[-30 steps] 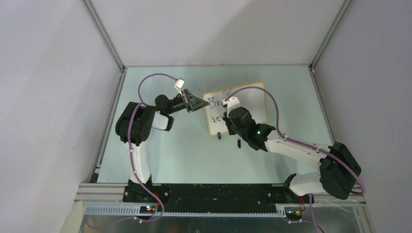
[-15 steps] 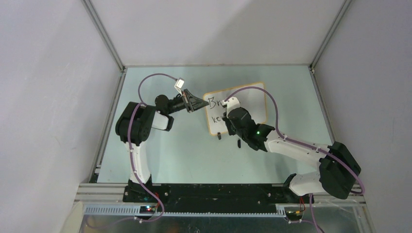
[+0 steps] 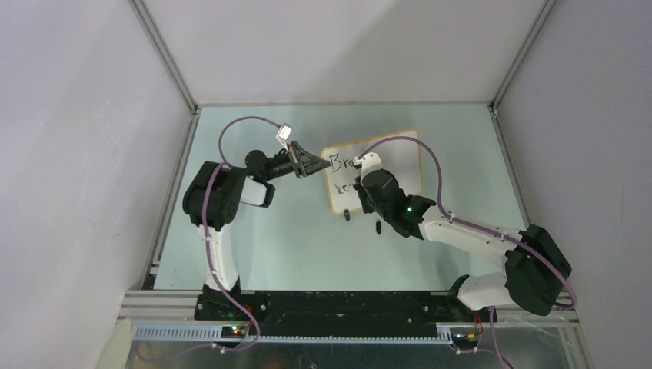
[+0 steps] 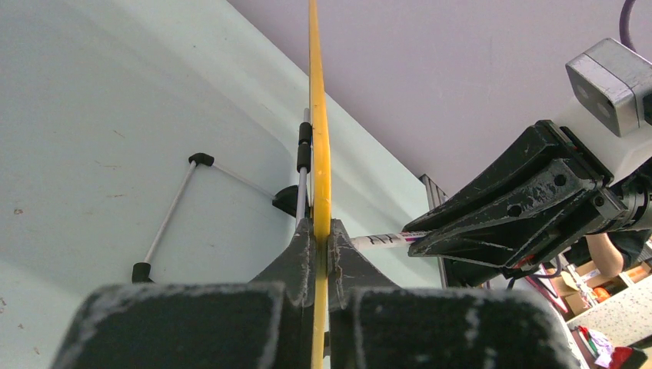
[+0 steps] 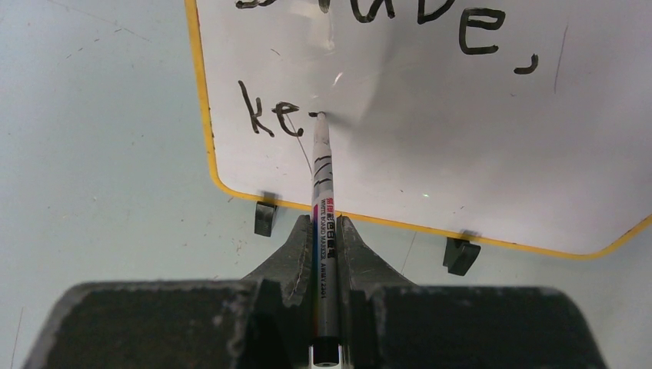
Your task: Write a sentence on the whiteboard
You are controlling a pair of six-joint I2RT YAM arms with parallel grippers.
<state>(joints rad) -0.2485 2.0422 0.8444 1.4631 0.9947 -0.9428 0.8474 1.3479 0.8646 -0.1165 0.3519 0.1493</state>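
Top external view: the whiteboard (image 3: 400, 165) sits toward the far middle of the table (image 3: 292, 246), its long axis running left-right and its written face turned toward the near side. The left gripper (image 3: 311, 164) reaches in from the left and meets the board's left edge. The right gripper (image 3: 360, 188) comes from the near right and hides the middle of the board's face. Of the sentence (image 3: 338, 162), only the start of 2 lines shows past it.

Left wrist view: the board is seen edge-on as a thin yellow-orange strip, and the left gripper (image 4: 321, 231) is clenched on that edge — both fingers press against the frame. On the writing side, the right gripper (image 4: 530, 207) points a marker (image 4: 384, 239) at the face.

Right wrist view: the right gripper (image 5: 326, 227) is clamped on the marker's barrel, which runs straight up to the board, tip touching the surface just right of "ke" in line 2. Line 1 sits above, partly cut off by the frame's top. 2 black clip feet (image 5: 265, 217) rest on the table under the bottom edge.

The move ahead, I judge, turns on 1 thing — the unwritten space lies to the right of the tip, along the board's long axis, so the right arm must travel rightward while the left steadies the board.
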